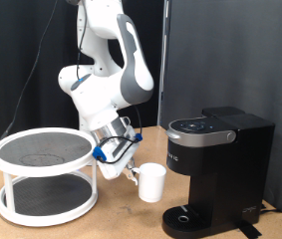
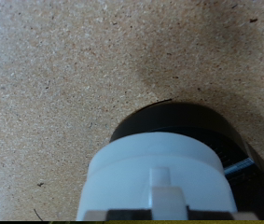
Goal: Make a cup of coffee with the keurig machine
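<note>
The cup (image 1: 151,182), a plain white mug, hangs upright just above the table, close to the exterior view's left of the keurig machine (image 1: 218,164). My gripper (image 1: 130,174) is shut on the cup's handle side. The machine is black and boxy, its lid is down, and its round drip base (image 1: 185,220) sits low at its front. In the wrist view the white cup (image 2: 159,177) fills the lower middle, with the black round drip base (image 2: 183,121) just beyond it. My fingertips are hidden there.
A white two-tier round rack (image 1: 45,174) with dark mesh shelves stands on the wooden table (image 1: 121,219) at the exterior view's left. A black curtain hangs behind. The table surface (image 2: 57,84) is bare particle board in the wrist view.
</note>
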`<act>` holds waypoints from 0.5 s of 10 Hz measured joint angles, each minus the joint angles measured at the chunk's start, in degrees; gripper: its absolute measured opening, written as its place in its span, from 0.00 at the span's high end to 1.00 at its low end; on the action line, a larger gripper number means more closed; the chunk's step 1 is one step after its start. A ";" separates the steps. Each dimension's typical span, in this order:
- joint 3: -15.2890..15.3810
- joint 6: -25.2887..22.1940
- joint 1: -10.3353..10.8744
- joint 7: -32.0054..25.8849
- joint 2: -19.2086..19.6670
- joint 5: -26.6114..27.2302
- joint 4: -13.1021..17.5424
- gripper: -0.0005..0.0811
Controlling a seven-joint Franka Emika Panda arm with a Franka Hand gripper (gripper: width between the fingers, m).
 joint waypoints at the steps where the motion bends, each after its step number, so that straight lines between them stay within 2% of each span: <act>1: 0.96 1.94 0.54 -2.42 0.16 4.30 -0.59 0.99; 3: 2.85 4.44 1.39 -6.91 0.42 12.24 -1.60 0.99; 5: 4.58 5.45 2.21 -9.01 0.65 18.08 -1.93 0.99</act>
